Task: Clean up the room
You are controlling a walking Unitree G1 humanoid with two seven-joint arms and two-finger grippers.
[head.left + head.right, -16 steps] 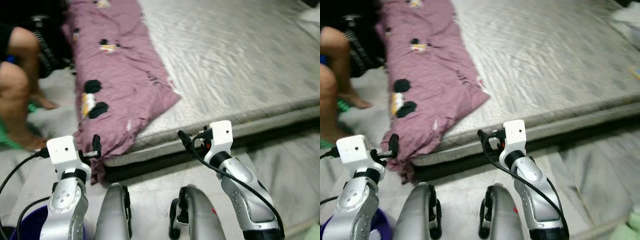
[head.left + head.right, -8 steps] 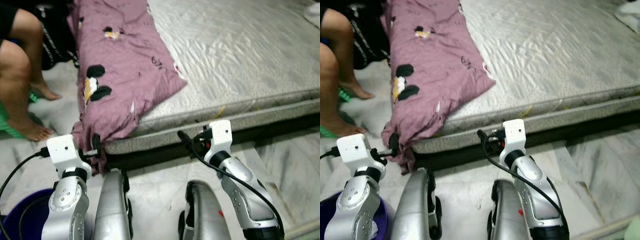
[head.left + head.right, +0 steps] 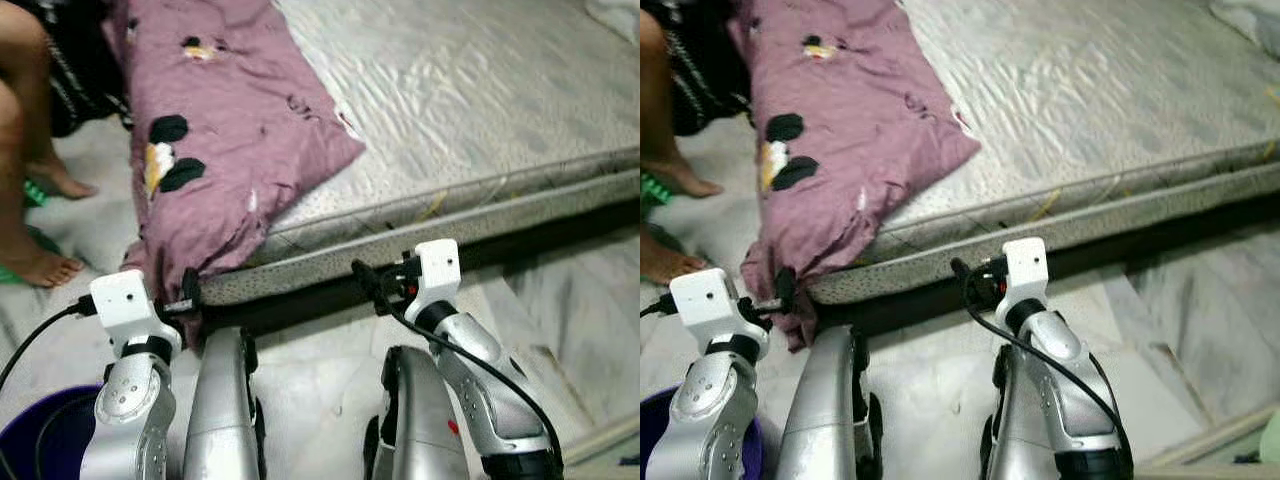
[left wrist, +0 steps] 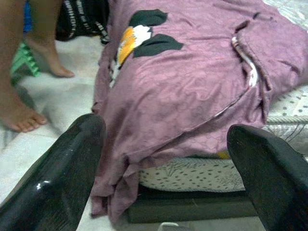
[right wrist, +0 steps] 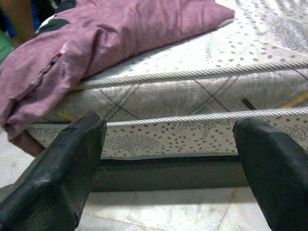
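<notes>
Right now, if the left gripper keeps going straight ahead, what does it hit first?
Most likely the purple blanket hanging over the mattress corner. The open left gripper points straight at it, though depth is hard to judge.

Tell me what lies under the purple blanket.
The purple blanket lies on the grey mattress; its corner hangs over the edge toward the floor. Anything else beneath it is covered.

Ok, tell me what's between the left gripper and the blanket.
Nothing: in the left wrist view, only open air separates the left gripper from the blanket hanging off the mattress.
</notes>
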